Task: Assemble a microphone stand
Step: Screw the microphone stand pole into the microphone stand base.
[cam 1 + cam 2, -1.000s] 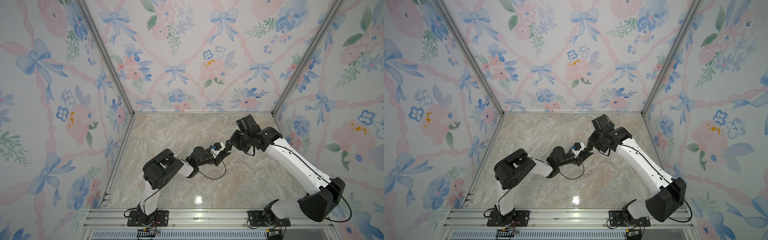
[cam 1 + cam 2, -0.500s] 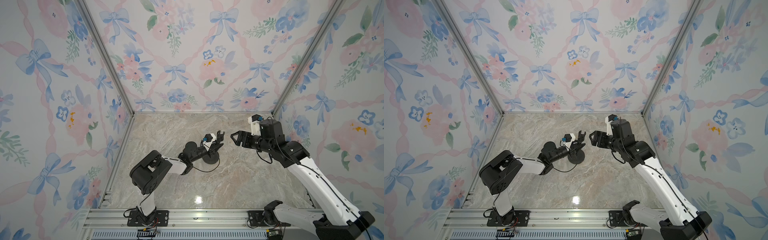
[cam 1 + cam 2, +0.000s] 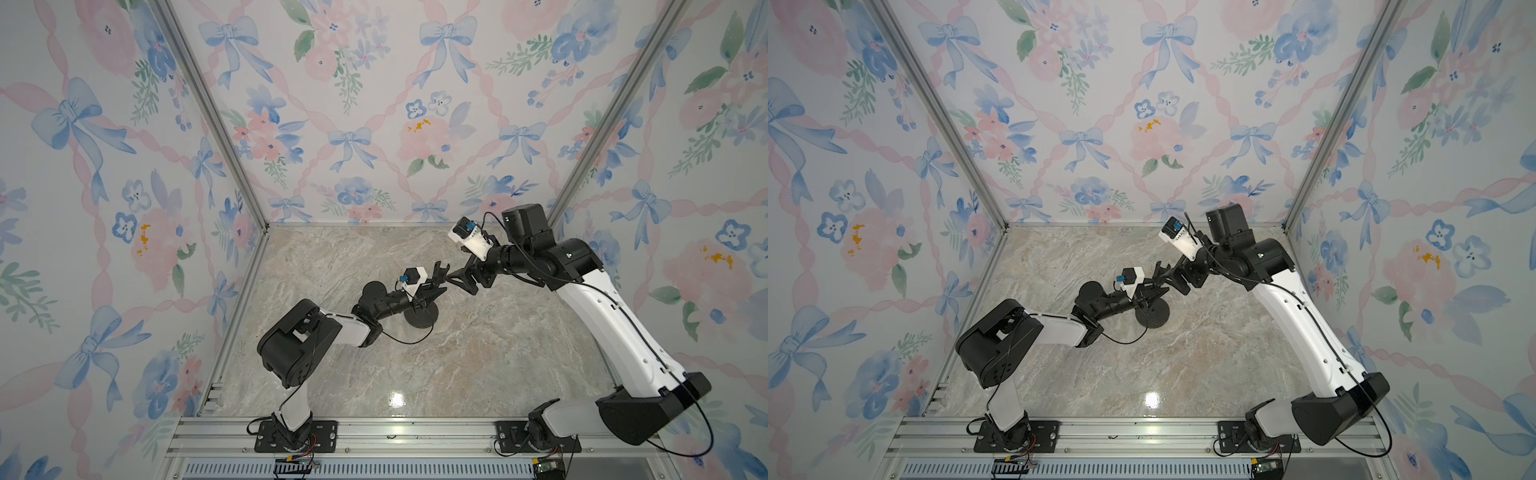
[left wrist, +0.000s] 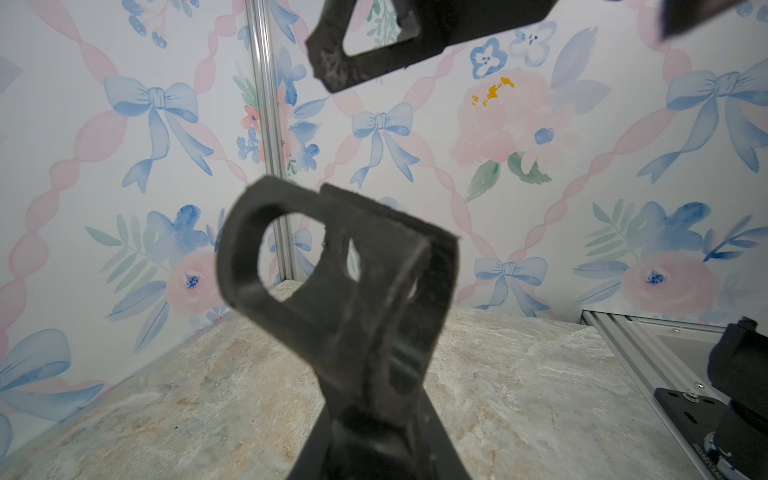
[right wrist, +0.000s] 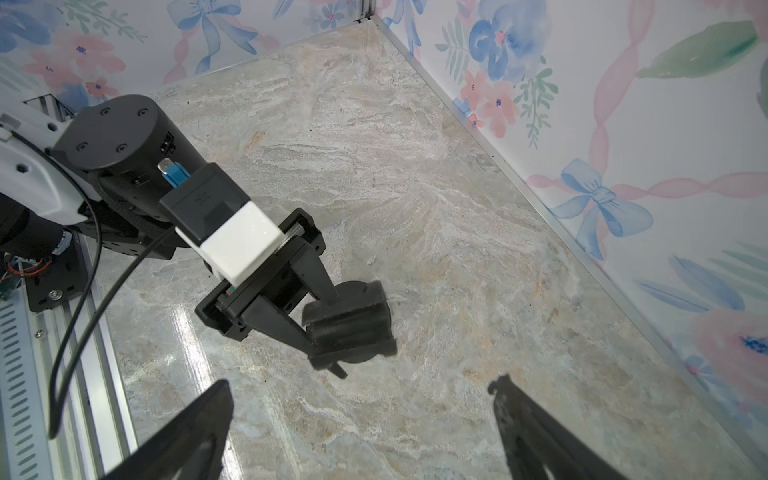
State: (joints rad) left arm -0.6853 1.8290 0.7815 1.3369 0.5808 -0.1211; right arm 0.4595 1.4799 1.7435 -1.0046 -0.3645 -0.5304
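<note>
Right wrist view: left fingers (image 5: 313,270) clenched on stand (image 5: 349,328) under its clip, probably steadying it on base (image 3: 424,322); right fingers (image 5: 199,424) spread, empty.

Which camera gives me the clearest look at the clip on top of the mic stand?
The left wrist view: the clip fills the middle of the frame, its openings plain. The right wrist view shows it smaller, in the left gripper. In both top views it is a tiny dark shape.
</note>
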